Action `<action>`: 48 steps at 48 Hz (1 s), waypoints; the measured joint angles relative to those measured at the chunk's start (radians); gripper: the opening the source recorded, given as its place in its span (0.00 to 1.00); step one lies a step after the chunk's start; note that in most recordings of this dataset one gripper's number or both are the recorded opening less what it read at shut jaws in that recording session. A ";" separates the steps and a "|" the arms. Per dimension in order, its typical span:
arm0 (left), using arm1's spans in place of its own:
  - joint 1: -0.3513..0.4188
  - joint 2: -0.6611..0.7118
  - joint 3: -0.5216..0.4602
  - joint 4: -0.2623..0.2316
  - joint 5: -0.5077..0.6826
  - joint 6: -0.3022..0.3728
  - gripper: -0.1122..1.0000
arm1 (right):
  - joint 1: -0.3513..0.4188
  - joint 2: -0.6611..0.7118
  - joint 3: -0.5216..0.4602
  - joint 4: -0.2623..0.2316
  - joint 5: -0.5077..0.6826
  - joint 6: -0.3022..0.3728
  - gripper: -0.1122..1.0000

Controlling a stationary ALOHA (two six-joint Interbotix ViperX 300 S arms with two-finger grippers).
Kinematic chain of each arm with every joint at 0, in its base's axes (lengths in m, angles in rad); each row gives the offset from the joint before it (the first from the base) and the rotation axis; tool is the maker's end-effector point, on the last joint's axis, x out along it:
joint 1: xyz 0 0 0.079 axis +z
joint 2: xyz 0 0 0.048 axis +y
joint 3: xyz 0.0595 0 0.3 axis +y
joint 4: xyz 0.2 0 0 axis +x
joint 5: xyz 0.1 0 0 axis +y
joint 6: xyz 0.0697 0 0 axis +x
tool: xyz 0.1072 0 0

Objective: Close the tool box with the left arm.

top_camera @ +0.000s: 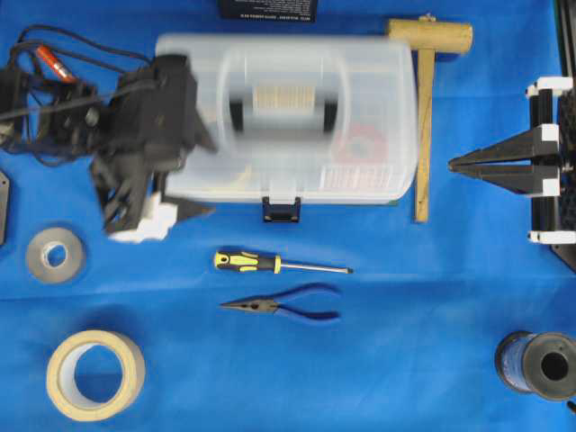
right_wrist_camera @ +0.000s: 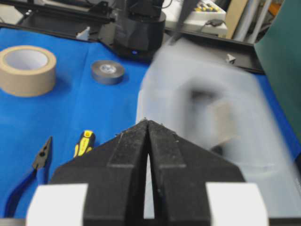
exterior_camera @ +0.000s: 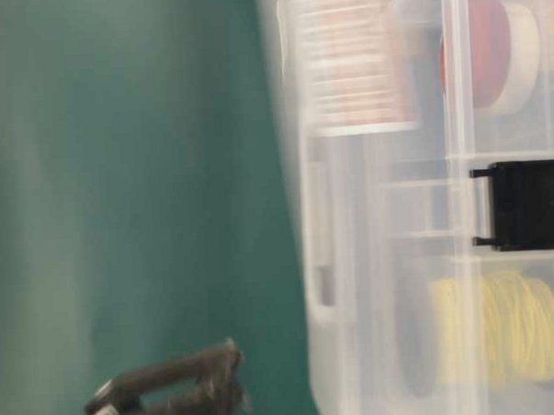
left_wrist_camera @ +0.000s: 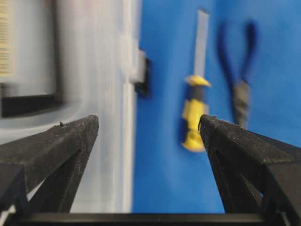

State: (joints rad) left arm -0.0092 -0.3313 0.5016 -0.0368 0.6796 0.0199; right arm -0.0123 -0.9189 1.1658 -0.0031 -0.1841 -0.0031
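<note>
My left claw (left_wrist_camera: 148, 125) is spread wide, gripping nothing, at the tool box (top_camera: 288, 117) end; its blurred lid looks down. Beyond my fingertips lie one screwdriver (top_camera: 279, 264) and one pliers (top_camera: 283, 306). My right claw (right_wrist_camera: 148, 125) is pressed closed, empty.

Black left arm (top_camera: 144, 117), tapered black tool (left_wrist_camera: 148, 136), white plastic parts, orange-tipped cables (top_camera: 54, 65)

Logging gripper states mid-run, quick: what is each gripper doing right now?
Left gripper: open, holding nothing, beside the tool box.
Right gripper: closed, empty.
</note>
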 measured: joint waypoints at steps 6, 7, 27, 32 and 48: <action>-0.051 -0.034 -0.002 -0.002 0.014 -0.011 0.92 | 0.000 0.000 0.000 0.000 0.000 0.000 0.10; -0.054 -0.043 -0.003 0.000 0.012 -0.011 0.92 | 0.000 0.000 0.000 -0.002 0.000 0.000 0.10; 0.038 -0.426 0.241 0.009 -0.356 0.038 0.92 | 0.000 0.000 0.002 0.000 0.000 0.000 0.10; 0.055 -0.555 0.351 0.008 -0.463 0.038 0.92 | 0.000 -0.002 0.000 0.000 0.000 -0.002 0.10; 0.060 -0.810 0.690 -0.011 -0.678 0.014 0.92 | 0.000 -0.003 0.000 -0.005 0.000 -0.006 0.10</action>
State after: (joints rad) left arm 0.0506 -1.1413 1.1919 -0.0476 0.0015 0.0337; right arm -0.0123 -0.9219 1.1658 -0.0077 -0.1841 -0.0092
